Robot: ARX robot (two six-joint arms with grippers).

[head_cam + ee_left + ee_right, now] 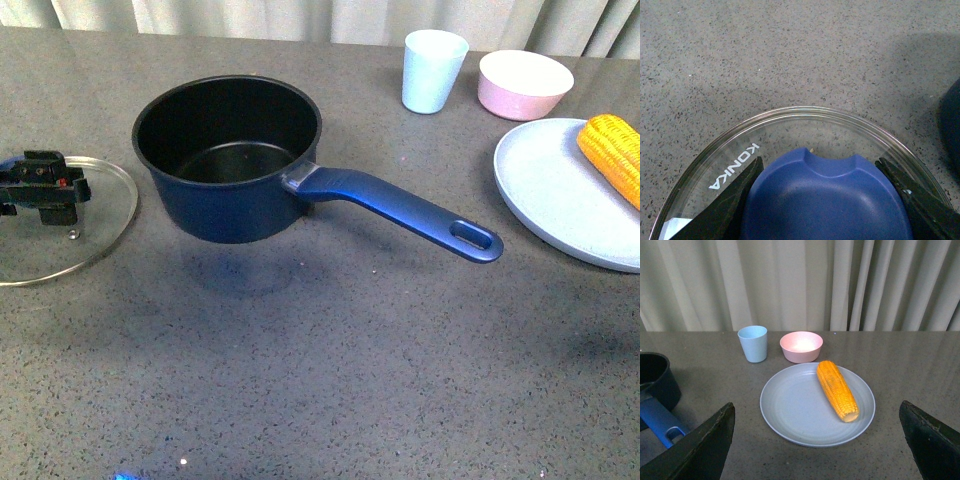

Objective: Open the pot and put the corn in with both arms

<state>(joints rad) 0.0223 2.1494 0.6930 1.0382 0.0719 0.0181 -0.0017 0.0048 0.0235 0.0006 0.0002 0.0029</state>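
The navy pot (228, 160) stands uncovered on the grey table, its long blue handle (405, 210) pointing right. Its edge also shows in the right wrist view (655, 385). The glass lid (95, 225) sits at the far left on or just above the table. My left gripper (40, 188) is shut on the lid's blue knob (825, 200). The corn (615, 150) lies on a pale blue plate (550, 190) at the right. In the right wrist view the corn (836, 389) lies ahead of my open, empty right gripper (817, 440), which is out of the front view.
A light blue cup (433, 70) and a pink bowl (524, 84) stand at the back right, behind the plate. Both also show in the right wrist view, the cup (753, 343) and the bowl (801, 346). A curtain hangs behind the table.
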